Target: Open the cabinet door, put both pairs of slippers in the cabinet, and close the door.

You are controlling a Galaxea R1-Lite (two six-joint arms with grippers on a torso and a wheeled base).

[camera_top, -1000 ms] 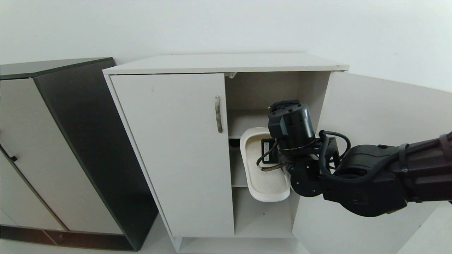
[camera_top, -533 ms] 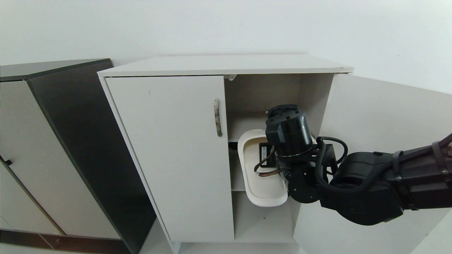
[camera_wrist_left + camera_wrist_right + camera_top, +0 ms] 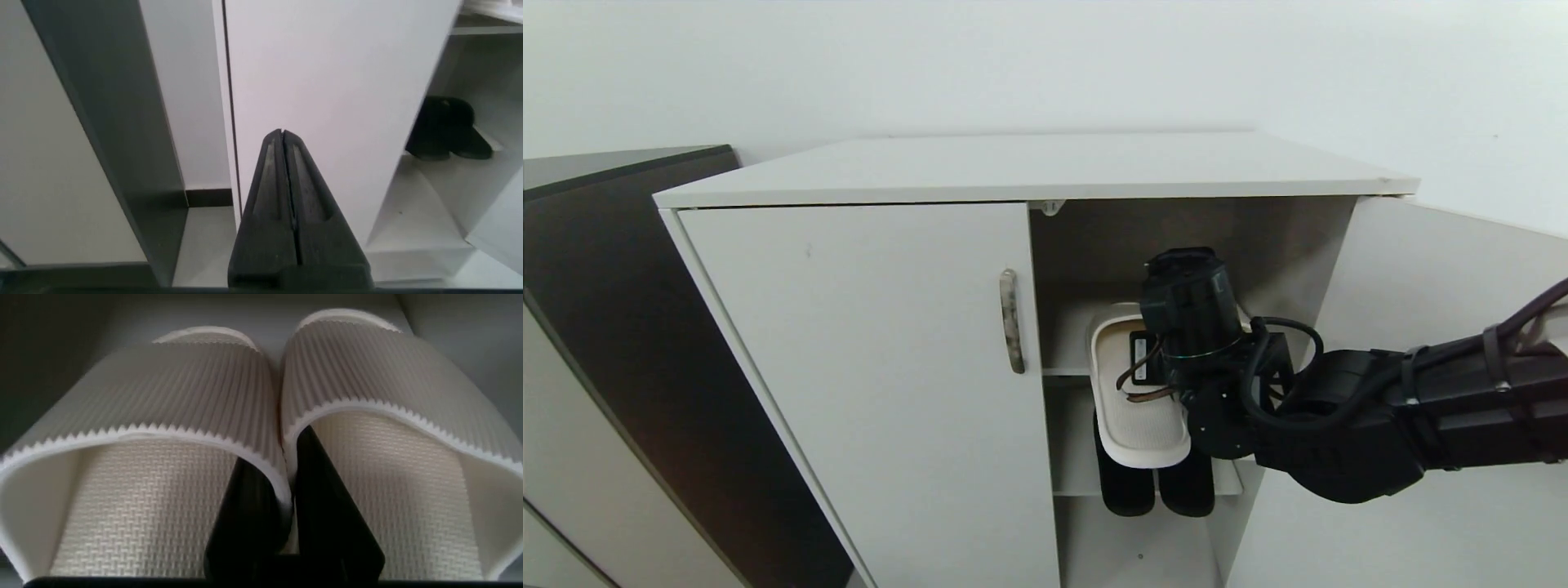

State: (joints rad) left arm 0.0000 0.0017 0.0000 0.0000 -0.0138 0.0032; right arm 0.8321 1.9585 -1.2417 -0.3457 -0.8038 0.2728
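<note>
A plain white painted wall (image 3: 1045, 57) closed off the back of the room, smooth and bare, under soft, even light that dimmed slightly toward the upper corners. At the left stood a dark grey cabinet with a glossy top and pale grey door fronts (image 3: 613, 278), its dark side panel angled into view. Low beside it, a narrow strip of pale grey floor (image 3: 204, 241) lay in mild shadow.

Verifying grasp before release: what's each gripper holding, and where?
Right gripper: the white slippers, clamped together at their touching inner strap sides, one finger inside each. Left gripper: shut, holding nothing.
</note>
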